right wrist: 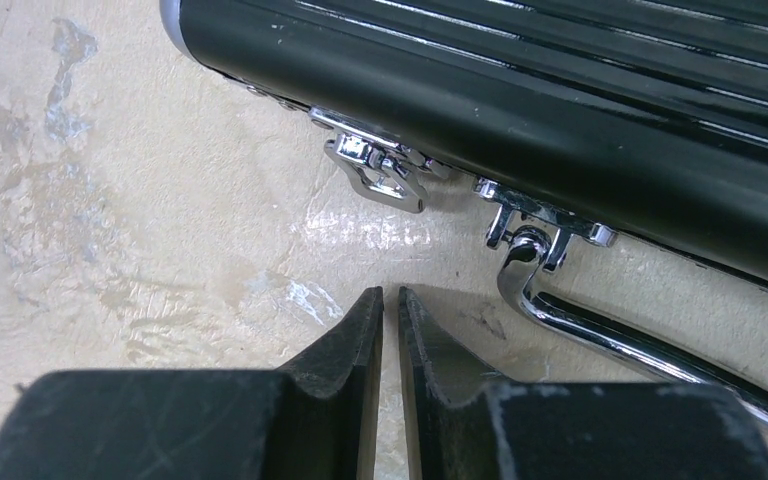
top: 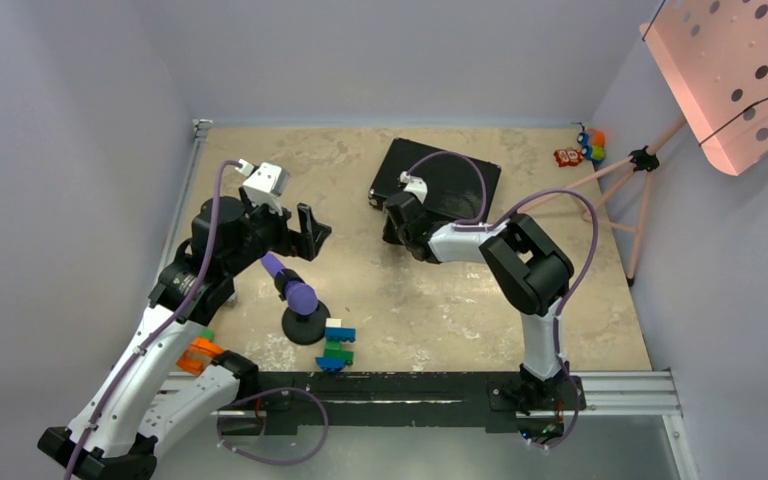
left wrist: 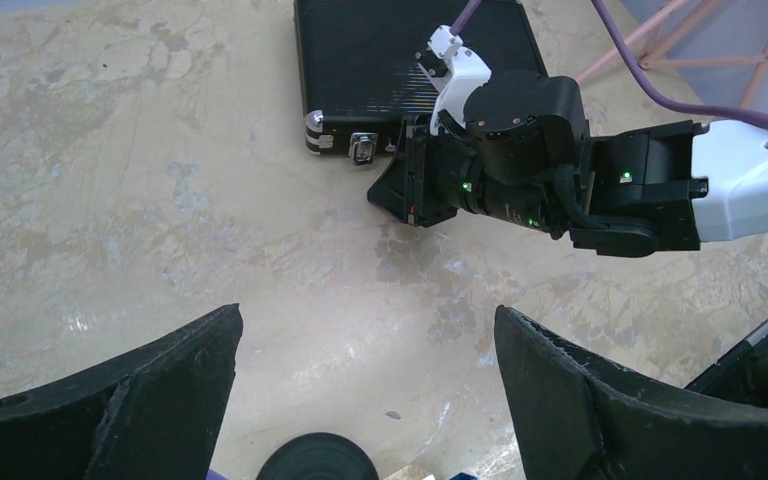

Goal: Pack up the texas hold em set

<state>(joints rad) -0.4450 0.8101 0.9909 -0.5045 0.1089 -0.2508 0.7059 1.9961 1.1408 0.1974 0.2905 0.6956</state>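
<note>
Left gripper [top: 302, 232]: jaws at full spread, gripping nothing and touching nothing, hanging over the bare table [top: 440, 300]. In the left wrist view both fingers [left wrist: 160, 400] stand wide apart with only tabletop between them.

Just on the near side of those jaws is a purple-tipped object [top: 300, 294], tilted on its black round base [left wrist: 315, 458]. Just right of that base stands 1 toy-brick figure [top: 338, 345], blue, green and white, upright and apart from both grippers.

Right gripper [right wrist: 390, 300]: jaws closed to a thin slit with nothing in it. The tips sit low at the table, just in front of the case front. I cannot tell if they touch the tabletop.

Case [top: 445, 180]: black, ribbed, hard, lid shut, flat on the table. It is directly ahead of the right jaws and well ahead-right of the left jaws.
- 1 chrome latch [right wrist: 380, 170] is just ahead-left of the right tips, not touching them. I cannot tell if it is fastened.
- The chrome handle [right wrist: 600, 330] lies ahead-right and runs off beside the right finger.
- The purple cable [top: 460, 158] arcs over the lid.
- Seen from the left jaws, the right wrist blocks the right half of the case front.

Far right of the right jaws, by the back wall, are small toys [top: 590, 143] and an orange packet [top: 567, 157] whose print is too small to read. The pink tripod [top: 640, 190] and perforated panel [top: 730, 70] are well apart from both jaws.
</note>
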